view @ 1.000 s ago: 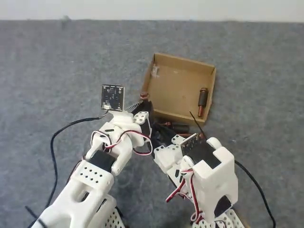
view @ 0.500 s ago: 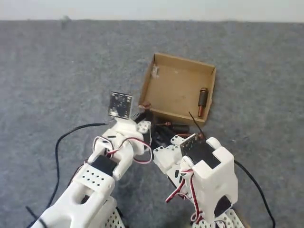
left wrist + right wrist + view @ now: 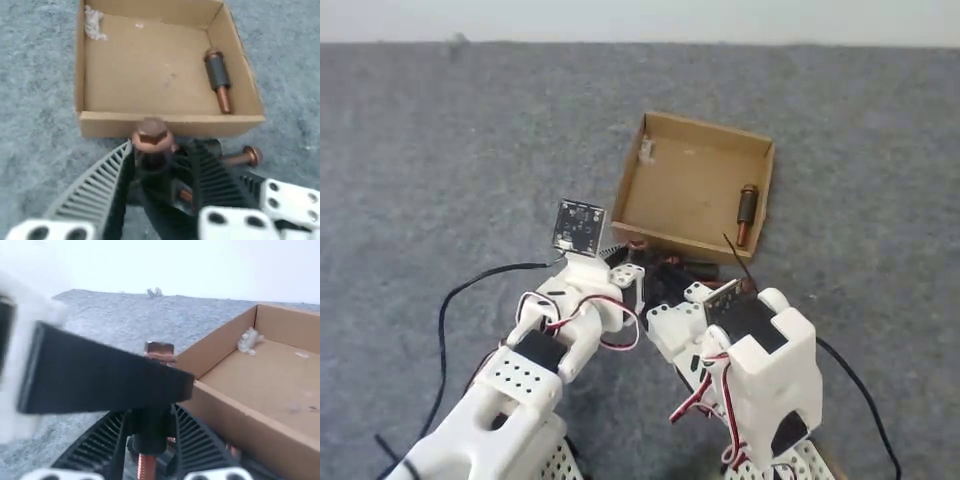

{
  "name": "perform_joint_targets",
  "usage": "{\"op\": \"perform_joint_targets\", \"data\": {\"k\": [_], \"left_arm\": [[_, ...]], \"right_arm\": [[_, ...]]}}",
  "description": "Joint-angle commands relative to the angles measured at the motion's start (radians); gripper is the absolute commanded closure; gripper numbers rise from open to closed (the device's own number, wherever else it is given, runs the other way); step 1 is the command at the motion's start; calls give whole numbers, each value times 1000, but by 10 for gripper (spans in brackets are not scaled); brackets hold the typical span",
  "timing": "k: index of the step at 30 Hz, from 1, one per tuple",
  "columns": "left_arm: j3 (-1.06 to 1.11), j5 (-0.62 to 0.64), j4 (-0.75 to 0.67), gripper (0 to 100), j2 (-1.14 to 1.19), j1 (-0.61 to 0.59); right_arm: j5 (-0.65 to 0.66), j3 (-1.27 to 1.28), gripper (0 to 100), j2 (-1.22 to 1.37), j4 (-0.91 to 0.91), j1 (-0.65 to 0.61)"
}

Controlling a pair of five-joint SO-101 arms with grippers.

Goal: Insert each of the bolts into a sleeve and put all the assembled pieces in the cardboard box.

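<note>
Left hand point(image 3: 161, 152) releases the bolt point(image 3: 150, 134), right hand point(image 3: 150, 415) grips its sleeve point(image 3: 150, 432) (right wrist view adds the threads point(image 3: 144, 467)).

Both arms reach forward, wrists close together. Left gripper point(image 3: 159, 152) releases the bolt point(image 3: 150, 136); right gripper point(image 3: 150, 420) clamps the sleeve point(image 3: 149, 434).

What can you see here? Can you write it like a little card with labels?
Box: cardboard box, open, on grey carpet
Inside box: one finished piece, a bolt in a sleeve, by a side wall
Left tool: opening to release a bolt, just outside the box's near wall
Right tool: shut on the dark sleeve around that bolt
Loose: spare bolt on the carpet beside the box
</note>
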Motion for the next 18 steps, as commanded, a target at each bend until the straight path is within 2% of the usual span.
{"op": "perform_joint_targets", "data": {"k": [1,5,11,15,18], "left_arm": [[-12,-6,0,778,-15,-14],[-50,-5,48,784,-46,-23],[-119,-3,308,783,-269,-89],[-116,-2,356,786,-399,-203],[-114,18,358,787,-393,-259]], "right_arm": [[18,-2,992,-13,-8,18],[18,-12,992,-13,-2,19],[17,-18,992,-13,-1,19],[15,-18,992,-13,-1,19],[15,-17,992,-13,-1,19]]}}
